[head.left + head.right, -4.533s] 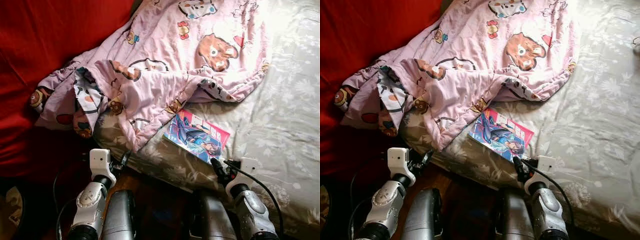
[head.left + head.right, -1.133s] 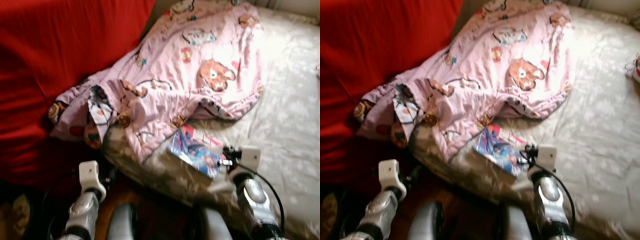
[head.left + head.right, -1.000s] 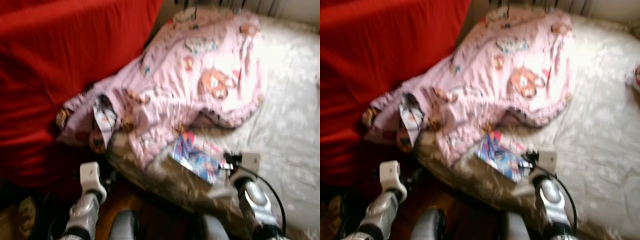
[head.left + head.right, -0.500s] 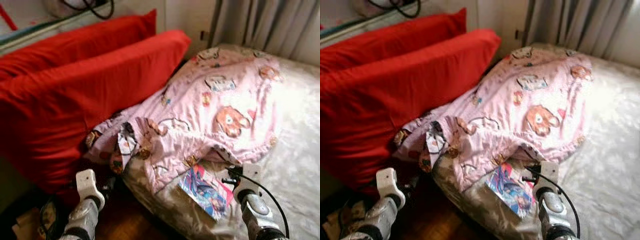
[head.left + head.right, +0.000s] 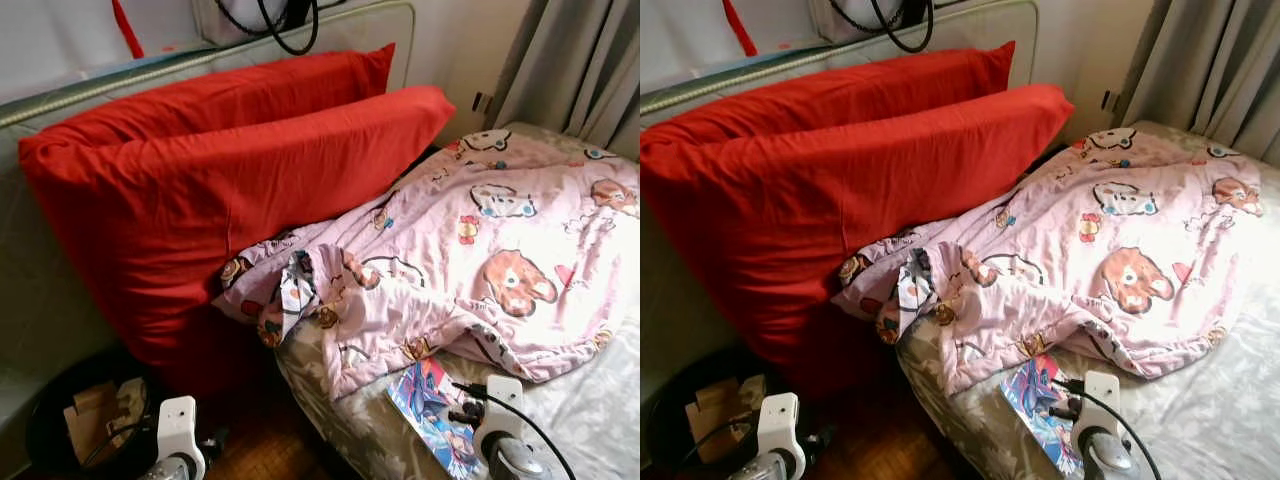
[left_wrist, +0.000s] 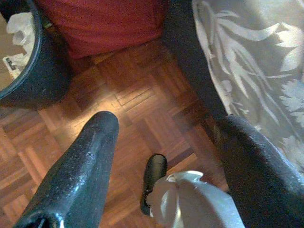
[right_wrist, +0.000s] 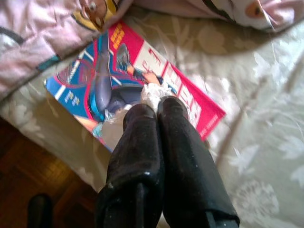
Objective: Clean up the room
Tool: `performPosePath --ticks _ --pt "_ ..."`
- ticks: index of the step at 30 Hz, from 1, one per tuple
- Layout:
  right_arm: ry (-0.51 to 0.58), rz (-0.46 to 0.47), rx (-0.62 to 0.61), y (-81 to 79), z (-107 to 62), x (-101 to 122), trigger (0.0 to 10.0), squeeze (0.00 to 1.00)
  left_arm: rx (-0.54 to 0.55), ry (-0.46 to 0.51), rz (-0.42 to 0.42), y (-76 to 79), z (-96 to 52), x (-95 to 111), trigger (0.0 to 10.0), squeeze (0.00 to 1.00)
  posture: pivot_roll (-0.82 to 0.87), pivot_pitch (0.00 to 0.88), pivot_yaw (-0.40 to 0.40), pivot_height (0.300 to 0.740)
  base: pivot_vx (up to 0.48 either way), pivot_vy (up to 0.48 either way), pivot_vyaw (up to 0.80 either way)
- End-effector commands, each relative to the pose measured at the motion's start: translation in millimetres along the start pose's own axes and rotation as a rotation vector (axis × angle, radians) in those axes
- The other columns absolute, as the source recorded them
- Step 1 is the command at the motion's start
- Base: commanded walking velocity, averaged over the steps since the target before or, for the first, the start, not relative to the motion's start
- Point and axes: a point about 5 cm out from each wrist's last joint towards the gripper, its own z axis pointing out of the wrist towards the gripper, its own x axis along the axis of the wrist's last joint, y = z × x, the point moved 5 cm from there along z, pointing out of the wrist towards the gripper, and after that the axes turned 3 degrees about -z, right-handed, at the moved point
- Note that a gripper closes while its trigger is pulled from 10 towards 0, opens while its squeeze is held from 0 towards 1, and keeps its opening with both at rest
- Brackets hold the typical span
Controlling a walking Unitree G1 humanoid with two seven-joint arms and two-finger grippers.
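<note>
A colourful magazine [image 5: 432, 418] lies flat on the floral bed sheet [image 5: 590, 410] near the bed's edge, just below the rumpled pink cartoon quilt [image 5: 480, 265]. My right gripper [image 7: 156, 108] hovers over the magazine's cover [image 7: 118, 80] with its two black fingers pressed together and a crumpled whitish scrap between them. In the left eye view it sits at the magazine's right side [image 5: 463, 412]. My left gripper [image 6: 166, 128] hangs low over the parquet floor [image 6: 133, 95] beside the bed, fingers wide apart and empty.
Two big red pillows [image 5: 220, 170] lean against the wall left of the bed. A black bin [image 5: 70, 420] holding cardboard scraps stands on the floor at the lower left. Grey curtains [image 5: 590, 70] hang behind the bed. My foot [image 6: 154, 178] is on the parquet.
The head camera has swung upward, so the pillows, wall and bin have come into view. My right gripper stays by the magazine; the left arm still hangs low.
</note>
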Motion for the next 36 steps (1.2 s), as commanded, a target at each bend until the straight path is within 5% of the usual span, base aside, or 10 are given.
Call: performPosePath --ticks 1,9,28,36 --pt "-0.026 -0.003 -0.013 3.7 -1.0 -6.1 10.0 0.00 0.002 -0.019 0.014 -0.1 -0.3 -3.8 10.0 0.00 0.08 0.000 -0.013 0.740 0.000 0.000 0.00" --pt "-0.024 -0.003 -0.012 4.3 -0.8 -4.7 10.0 0.00 -0.028 -0.022 0.038 5.4 0.5 -2.9 10.0 0.00 0.07 0.000 -0.018 0.740 0.000 0.000 0.00" --pt "-0.037 0.000 0.007 0.2 -0.5 -6.5 10.0 0.00 -0.032 -0.024 0.048 4.5 1.9 2.8 10.0 0.00 0.07 0.000 -0.007 0.740 0.000 0.000 0.78" --pt "-0.039 0.040 -0.006 1.1 -0.2 -5.9 10.0 0.00 -0.035 -0.026 0.046 5.4 2.1 2.8 10.0 0.00 0.07 0.000 -0.007 0.740 0.000 0.000 0.00"
